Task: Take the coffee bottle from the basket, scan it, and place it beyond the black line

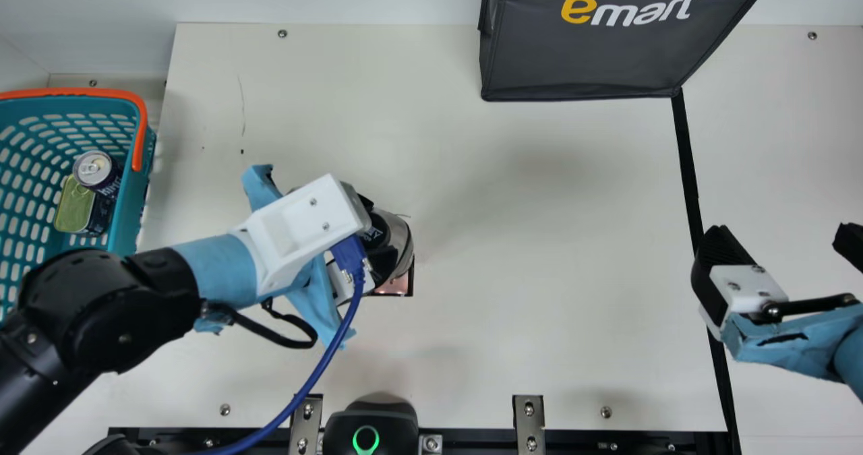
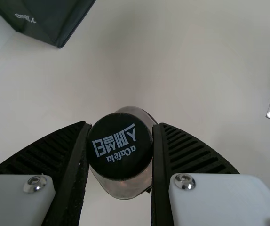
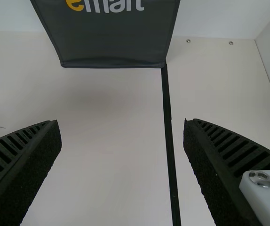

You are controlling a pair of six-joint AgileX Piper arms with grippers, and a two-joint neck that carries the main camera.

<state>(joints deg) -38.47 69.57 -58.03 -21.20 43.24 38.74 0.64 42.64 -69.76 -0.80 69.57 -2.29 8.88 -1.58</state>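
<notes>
The left hand (image 2: 122,125) holds the coffee bottle (image 2: 120,147), its ribbed fingers closed on opposite sides of the black cap (image 2: 111,157). In the main view, the bottle is left of centre, partly behind the wrist, beside a small pinkish panel (image 1: 396,285) with a dark edge. I cannot tell whether its base touches the desk (image 1: 539,239).

The step in hand looks like the scan. The device with the green ring (image 1: 366,440), at the bottom of the main view, is probably the scanner. With the grip up on the cap, the bottle could swing or twist, so slow, level moves and a steady squeeze should serve best. The code is not to be seen; if the first pass fails, a small turn about the bottle's own length may bring it round.

The bottle points cap up, towards the wrist camera, base down to the desk. Its long axis leans steeply; in the main view, the body shows to the right of the wrist. That attitude would need straightening for a later set-down beyond the black line (image 1: 689,172), right of centre there. The right hand (image 1: 782,236), fingers wide apart and holding nothing, hangs by that line.
</notes>
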